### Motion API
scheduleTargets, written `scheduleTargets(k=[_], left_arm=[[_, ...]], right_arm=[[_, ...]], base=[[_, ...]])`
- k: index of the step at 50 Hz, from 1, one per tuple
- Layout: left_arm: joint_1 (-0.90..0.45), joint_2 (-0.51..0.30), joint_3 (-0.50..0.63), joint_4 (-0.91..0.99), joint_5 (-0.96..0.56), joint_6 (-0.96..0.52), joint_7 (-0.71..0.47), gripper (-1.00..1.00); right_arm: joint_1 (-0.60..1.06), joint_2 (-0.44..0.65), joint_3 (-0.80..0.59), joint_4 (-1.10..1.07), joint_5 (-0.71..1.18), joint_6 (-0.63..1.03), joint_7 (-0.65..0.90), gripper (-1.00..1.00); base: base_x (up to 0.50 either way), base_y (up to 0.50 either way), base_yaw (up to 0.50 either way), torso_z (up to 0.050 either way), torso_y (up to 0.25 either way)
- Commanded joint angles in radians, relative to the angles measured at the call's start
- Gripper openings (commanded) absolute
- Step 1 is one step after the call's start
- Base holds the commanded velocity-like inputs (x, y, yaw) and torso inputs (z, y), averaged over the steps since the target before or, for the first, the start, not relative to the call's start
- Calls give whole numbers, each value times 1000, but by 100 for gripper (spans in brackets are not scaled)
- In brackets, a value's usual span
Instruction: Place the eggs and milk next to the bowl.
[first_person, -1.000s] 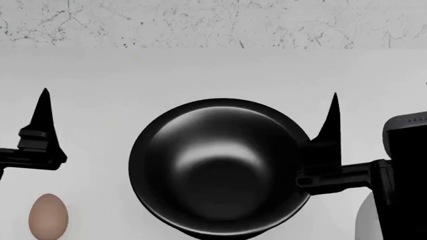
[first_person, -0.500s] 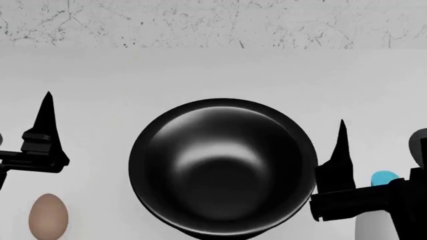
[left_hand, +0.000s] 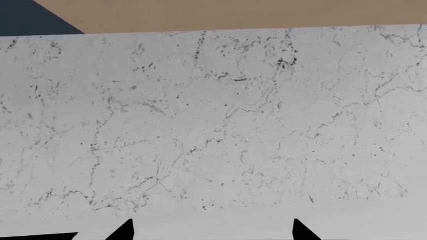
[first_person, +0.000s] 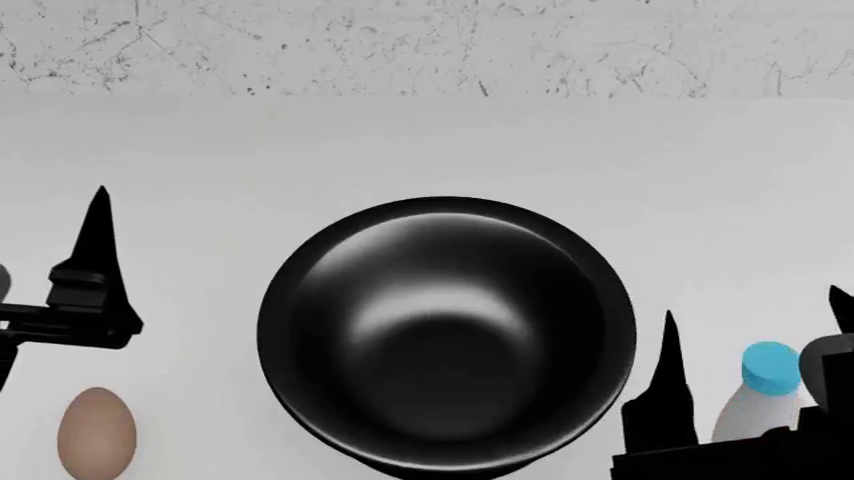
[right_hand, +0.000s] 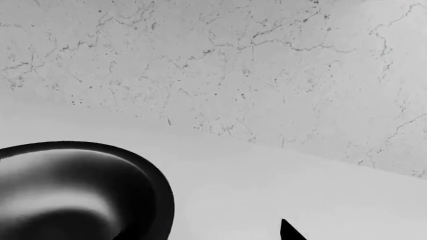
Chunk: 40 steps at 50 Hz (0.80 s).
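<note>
We see a pale table (first_person: 427, 150) | black bowl (first_person: 447, 335) sits at its centre | tan egg (first_person: 96, 432) well left of it | milk bottle (first_person: 763, 395) just right.

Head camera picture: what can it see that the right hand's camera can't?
Only the head view shows the tan egg, the milk bottle with its blue cap, and the left gripper. Only the right wrist view shows nothing extra; it just gives a closer look at the speckled wall. Both show the black bowl on the white counter, with a black fingertip of the right gripper.
</note>
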Motion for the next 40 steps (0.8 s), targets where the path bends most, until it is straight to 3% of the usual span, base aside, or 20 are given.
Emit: scheduleTargets(k=[1,40], left_arm=[[-5,18,-17,-30,16,26,29,100],[0,0,-18,-33,10,34,18,100]], right_arm=[[-118,-15,29,9,-80,-99,-59,100],[-218,-20,-62,105,-227,-274,-110,100]], base=[[0,0,0,0,0],[0,0,0,0,0]])
